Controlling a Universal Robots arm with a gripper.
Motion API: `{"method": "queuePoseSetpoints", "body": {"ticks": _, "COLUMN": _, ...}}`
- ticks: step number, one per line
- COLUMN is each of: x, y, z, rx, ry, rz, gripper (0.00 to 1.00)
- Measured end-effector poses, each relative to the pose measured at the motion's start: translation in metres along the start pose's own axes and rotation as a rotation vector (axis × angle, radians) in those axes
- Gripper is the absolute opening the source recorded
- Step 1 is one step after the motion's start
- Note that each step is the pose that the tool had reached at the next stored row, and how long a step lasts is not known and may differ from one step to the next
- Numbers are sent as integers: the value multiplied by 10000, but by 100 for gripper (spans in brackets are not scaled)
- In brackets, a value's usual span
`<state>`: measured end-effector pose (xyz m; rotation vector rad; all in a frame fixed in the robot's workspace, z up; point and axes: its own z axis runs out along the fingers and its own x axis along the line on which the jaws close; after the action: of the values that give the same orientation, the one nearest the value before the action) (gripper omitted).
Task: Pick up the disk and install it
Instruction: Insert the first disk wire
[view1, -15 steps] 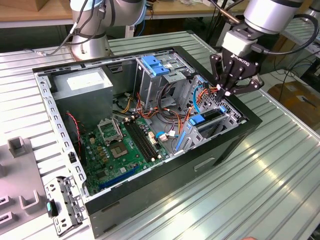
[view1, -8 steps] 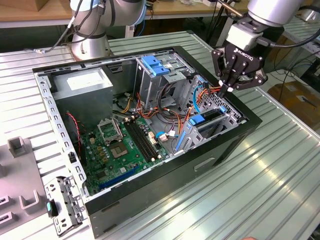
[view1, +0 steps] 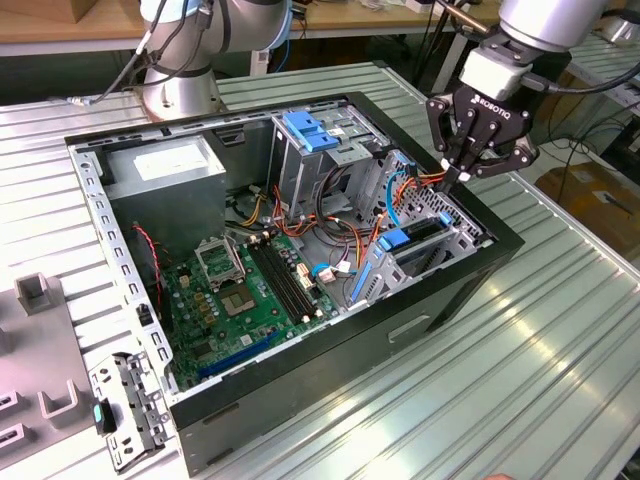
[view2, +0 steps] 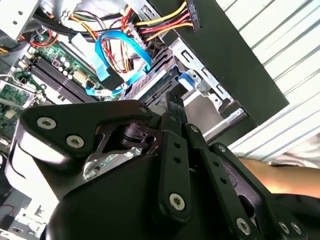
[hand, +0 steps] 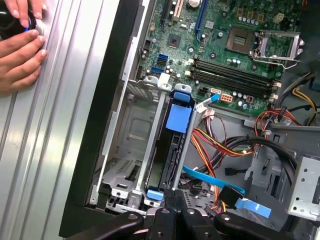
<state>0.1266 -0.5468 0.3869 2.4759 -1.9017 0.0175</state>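
Observation:
The disk (view1: 420, 232) sits edge-up inside the silver drive cage (view1: 455, 240) at the exterior view's right end of the open computer case. In the first wrist view the disk (hand: 172, 150) shows as a dark slab in a cage slot, with a blue tab on it and blue rail ends at both tips. My gripper (view1: 463, 178) hangs just above the far end of that cage. Its fingers (view2: 175, 107) are pressed together with nothing between them, right by a blue rail end (view2: 186, 78). The gripper (hand: 172, 202) is above the disk's end.
The case holds a green motherboard (view1: 250, 290), a grey power supply box (view1: 165, 165), a second cage with a blue latch (view1: 310, 130), and loose cables (hand: 220, 145). A person's hand (hand: 20, 50) rests on the ribbed table beside the case. Grey fixtures (view1: 40, 295) stand at the exterior view's left.

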Motion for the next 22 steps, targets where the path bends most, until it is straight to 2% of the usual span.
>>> {"method": "queuePoseSetpoints", "body": {"ticks": 5, "x": 1, "y": -2, "z": -86, "rx": -14, "ry": -6, "rz": -36, "gripper": 11}}
{"method": "queuePoseSetpoints", "body": {"ticks": 9, "x": 4, "y": -34, "z": -90, "rx": -61, "ry": -16, "rz": -174, "gripper": 11}}
{"method": "queuePoseSetpoints", "body": {"ticks": 14, "x": 11, "y": -85, "z": -89, "rx": -66, "ry": -18, "rz": -525, "gripper": 11}}
{"method": "queuePoseSetpoints", "body": {"ticks": 22, "x": 10, "y": -87, "z": -90, "rx": -66, "ry": -16, "rz": -549, "gripper": 11}}
